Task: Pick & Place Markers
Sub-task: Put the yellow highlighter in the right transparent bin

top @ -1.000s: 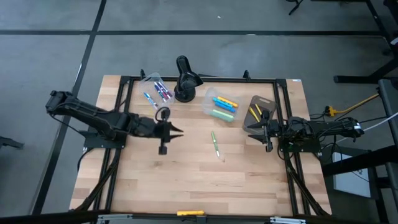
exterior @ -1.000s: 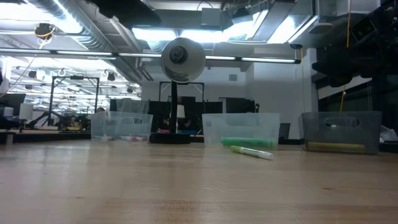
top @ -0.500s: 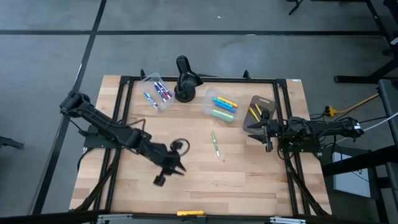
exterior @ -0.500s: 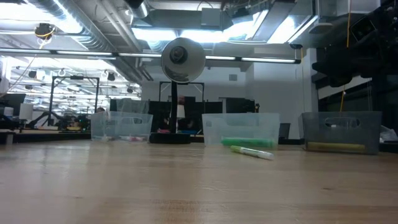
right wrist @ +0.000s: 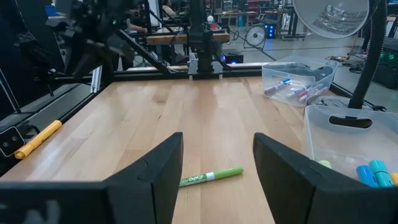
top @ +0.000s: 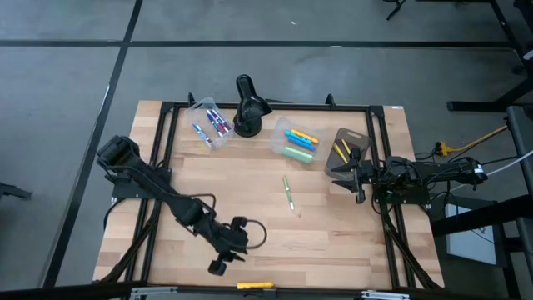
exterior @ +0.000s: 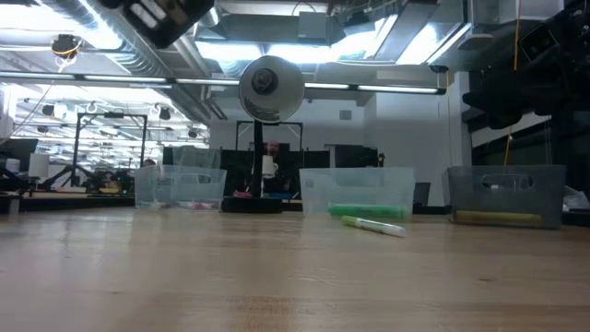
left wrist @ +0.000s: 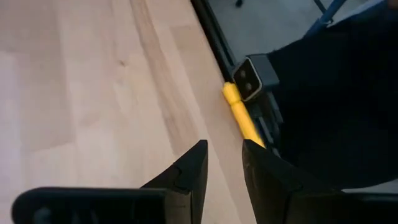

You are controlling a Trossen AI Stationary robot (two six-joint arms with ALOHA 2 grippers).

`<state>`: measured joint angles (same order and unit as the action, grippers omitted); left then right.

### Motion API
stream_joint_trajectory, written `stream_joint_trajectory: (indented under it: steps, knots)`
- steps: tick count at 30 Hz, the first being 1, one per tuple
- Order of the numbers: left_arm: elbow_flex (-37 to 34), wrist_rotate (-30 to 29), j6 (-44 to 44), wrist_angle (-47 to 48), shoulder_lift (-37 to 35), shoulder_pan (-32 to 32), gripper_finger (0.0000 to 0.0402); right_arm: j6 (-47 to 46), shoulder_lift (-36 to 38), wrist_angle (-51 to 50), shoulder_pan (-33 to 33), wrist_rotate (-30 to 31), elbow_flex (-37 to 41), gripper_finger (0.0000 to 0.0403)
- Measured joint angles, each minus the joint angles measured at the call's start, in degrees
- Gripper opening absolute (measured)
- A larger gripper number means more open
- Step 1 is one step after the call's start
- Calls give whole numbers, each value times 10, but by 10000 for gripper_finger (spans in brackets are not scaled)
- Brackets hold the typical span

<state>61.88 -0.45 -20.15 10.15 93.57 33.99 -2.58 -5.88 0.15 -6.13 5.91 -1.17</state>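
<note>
1. since a second ago the left arm swings from near the lamp down toward the near edge of the table; left gripper now hangs well above the table, short of that edge. right arm has not shifted.
2. left gripper: fingers a narrow gap apart, nothing between them. its wrist view shows a yellow marker beyond the fingertips, lying along the table frame at the edge, not yet touched.
3. same yellow marker shows in the high view, close beside the left gripper on the side away from the arm's base.
4. right gripper waits at the right side of the table, fingers about half open, empty. green marker lies loose on the wood, ahead of those fingers and well apart from them; also seen in low view.
5. done so far, by my reading: markers already sit in three tubs — left tub with blue and pink ones, middle tub with green, yellow and cyan, right tub beside the right gripper with yellow ones.
6. left to do, by my reading: two loose markers, the yellow at the edge and the green mid-table. the yellow looks like the one in hand; grasp not yet made.
</note>
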Motion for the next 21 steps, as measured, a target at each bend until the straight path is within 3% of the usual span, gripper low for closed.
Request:
stream_joint_trajectory:
  steps: [11, 21]
  knots:
    - [80, -14, -14, 5, 81, 53, 91, 0, 0, 0, 0, 0, 0, 194]
    - [190, -42, 9, 93, 170, 88, 91, 0, 0, 0, 0, 0, 0, 194]
